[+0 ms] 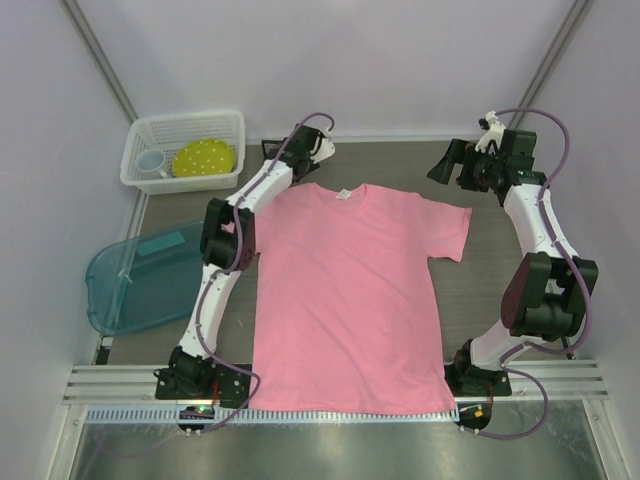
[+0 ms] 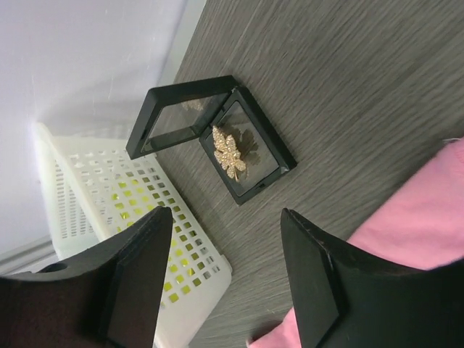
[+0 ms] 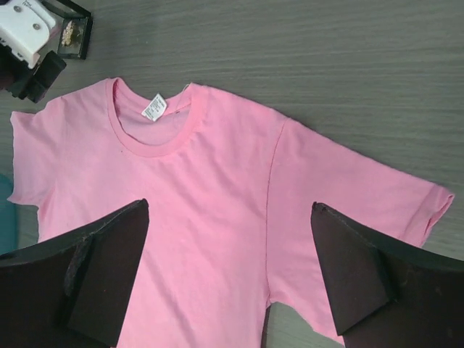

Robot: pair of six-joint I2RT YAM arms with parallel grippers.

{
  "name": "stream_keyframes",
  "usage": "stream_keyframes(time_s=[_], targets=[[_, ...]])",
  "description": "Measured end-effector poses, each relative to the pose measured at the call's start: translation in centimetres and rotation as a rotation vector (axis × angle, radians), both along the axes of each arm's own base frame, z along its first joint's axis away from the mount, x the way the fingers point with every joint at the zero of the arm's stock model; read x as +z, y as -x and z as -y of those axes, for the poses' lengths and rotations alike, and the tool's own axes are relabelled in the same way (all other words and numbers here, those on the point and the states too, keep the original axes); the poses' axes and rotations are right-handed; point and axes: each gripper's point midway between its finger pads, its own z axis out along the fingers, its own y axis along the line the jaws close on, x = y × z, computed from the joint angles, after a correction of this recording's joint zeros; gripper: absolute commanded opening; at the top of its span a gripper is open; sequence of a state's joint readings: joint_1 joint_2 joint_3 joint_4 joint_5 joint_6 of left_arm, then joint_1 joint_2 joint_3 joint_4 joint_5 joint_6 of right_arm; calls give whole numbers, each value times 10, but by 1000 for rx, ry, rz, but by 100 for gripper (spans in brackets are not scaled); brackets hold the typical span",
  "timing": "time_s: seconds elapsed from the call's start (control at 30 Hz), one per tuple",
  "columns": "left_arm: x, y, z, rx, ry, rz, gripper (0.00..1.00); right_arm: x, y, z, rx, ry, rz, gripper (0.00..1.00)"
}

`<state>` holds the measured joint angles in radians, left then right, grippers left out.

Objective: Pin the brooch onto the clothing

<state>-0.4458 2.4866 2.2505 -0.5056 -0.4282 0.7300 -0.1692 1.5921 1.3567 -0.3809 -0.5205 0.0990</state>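
Observation:
The pink T-shirt (image 1: 345, 290) lies flat on the table, collar at the far side; the right wrist view shows its round neck and white label (image 3: 153, 107). The pale gold brooch (image 2: 233, 152) lies in a small open black box (image 2: 250, 170) on the table beyond the shirt's far left shoulder. It also shows in the right wrist view (image 3: 70, 32). My left gripper (image 2: 226, 235) is open and empty, a short way in front of the box, apart from it; in the top view (image 1: 312, 143) it hides the box. My right gripper (image 3: 230, 217) is open and empty, raised above the shirt's far right sleeve (image 1: 452, 165).
A white perforated basket (image 1: 185, 125) with a yellow dotted plate (image 1: 203, 157) and a cup stands at the far left, close to the box (image 2: 145, 210). A teal plastic lid (image 1: 140, 280) lies at the left edge. Walls close in the sides and back.

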Motion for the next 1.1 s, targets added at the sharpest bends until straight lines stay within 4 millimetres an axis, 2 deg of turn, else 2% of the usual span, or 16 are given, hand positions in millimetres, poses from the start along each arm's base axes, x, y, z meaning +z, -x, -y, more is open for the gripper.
stream_keyframes(time_s=[0.1, 0.13, 0.3, 0.57, 0.9, 1.1], targets=[[-7, -4, -10, 20, -34, -3, 59, -8, 4, -4, -9, -40, -33, 99], [-7, -5, -11, 26, -37, 2, 56, -8, 4, -5, -10, -50, -32, 99], [-1, -15, -19, 51, -56, 44, 51, -2, 1, -9, -20, -91, -17, 99], [-26, -20, -22, 60, -83, 32, 49, -2, 3, -16, -1, -107, -17, 99], [-34, -25, -20, 49, -92, 41, 47, -2, 4, -21, 9, -109, -18, 99], [-48, -26, -23, 51, -101, 26, 45, -2, 5, -23, 20, -108, -19, 99]])
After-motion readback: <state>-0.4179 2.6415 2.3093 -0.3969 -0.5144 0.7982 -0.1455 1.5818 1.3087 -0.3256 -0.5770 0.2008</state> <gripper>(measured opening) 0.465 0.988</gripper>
